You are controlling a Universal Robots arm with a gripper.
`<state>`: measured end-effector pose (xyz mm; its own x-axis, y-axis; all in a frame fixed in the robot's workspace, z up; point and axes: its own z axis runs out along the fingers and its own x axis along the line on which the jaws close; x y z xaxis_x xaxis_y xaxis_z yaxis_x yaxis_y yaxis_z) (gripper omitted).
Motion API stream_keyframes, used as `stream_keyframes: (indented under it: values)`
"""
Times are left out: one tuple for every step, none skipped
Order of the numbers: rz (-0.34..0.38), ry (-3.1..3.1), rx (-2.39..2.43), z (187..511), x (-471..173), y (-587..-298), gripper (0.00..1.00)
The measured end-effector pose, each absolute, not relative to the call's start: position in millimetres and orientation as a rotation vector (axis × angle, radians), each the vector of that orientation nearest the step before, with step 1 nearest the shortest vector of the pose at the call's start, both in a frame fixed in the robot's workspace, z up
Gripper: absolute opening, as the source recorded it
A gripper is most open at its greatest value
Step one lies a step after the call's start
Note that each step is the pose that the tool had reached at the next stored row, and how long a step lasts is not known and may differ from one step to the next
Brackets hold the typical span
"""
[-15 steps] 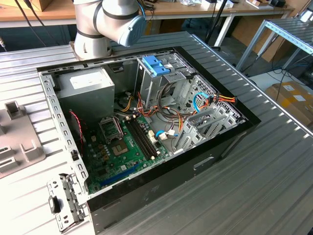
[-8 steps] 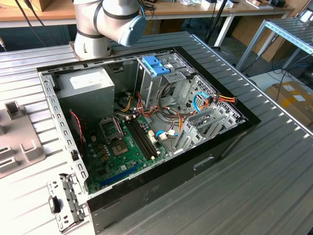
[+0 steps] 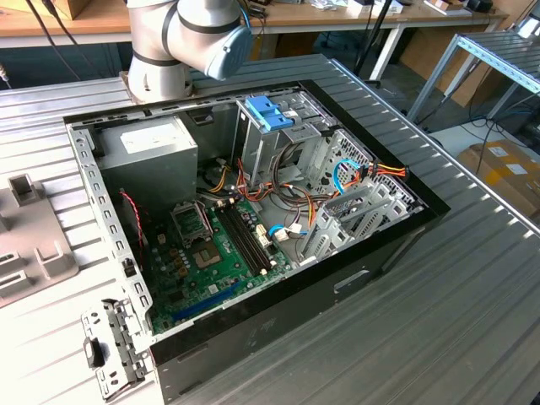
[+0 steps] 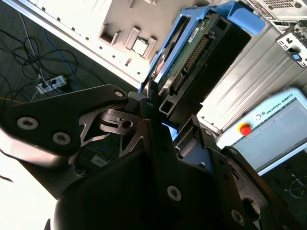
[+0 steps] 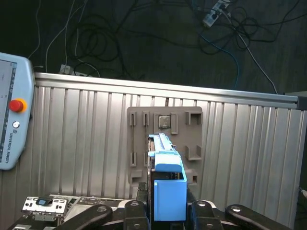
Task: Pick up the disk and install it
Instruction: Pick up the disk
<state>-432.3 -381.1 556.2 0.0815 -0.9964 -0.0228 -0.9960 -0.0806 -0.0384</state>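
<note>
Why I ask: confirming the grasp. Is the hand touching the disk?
Touching. In the first wrist view the hand clamps both sides of the disk, held above the table.

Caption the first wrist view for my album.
The gripper shut on the disk, a grey slotted plate on the ribbed table beyond.

Open computer case [image 3: 337, 287] (motherboard [image 3: 211, 261] inside) on ribbed table [image 3: 472, 321]

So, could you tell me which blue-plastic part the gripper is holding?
The disk with blue side rails, clamped in the gripper; the light-blue cage top sits inside the computer case.
</note>
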Motion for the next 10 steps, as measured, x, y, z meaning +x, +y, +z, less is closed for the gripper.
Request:
stream_keyframes:
  values:
    - [-0.014, 2.100, -2.278, 556.2, -431.7, -381.8, 0.37]
    - [-0.014, 2.100, -2.278, 556.0, -431.2, -382.3, 0.37]
    - [-0.014, 2.100, -2.278, 556.0, -430.9, -382.8, 0.37]
    - [-0.014, 2.100, -2.278, 555.9, -430.3, -383.3, 0.37]
    - [-0.014, 2.100, -2.278, 555.8, -429.9, -383.7, 0.37]
    - [-0.014, 2.100, -2.278, 555.8, -429.3, -384.2, 0.37]
    - [-0.013, 2.100, -2.278, 555.8, -428.8, -384.8, 0.37]
    - [-0.013, 2.100, -2.278, 555.6, -428.2, -385.5, 0.37]
    - [-0.013, 2.100, -2.278, 555.6, -427.6, -386.2, 0.37]
    - [-0.013, 2.100, -2.278, 555.5, -427.1, -386.6, 0.37]
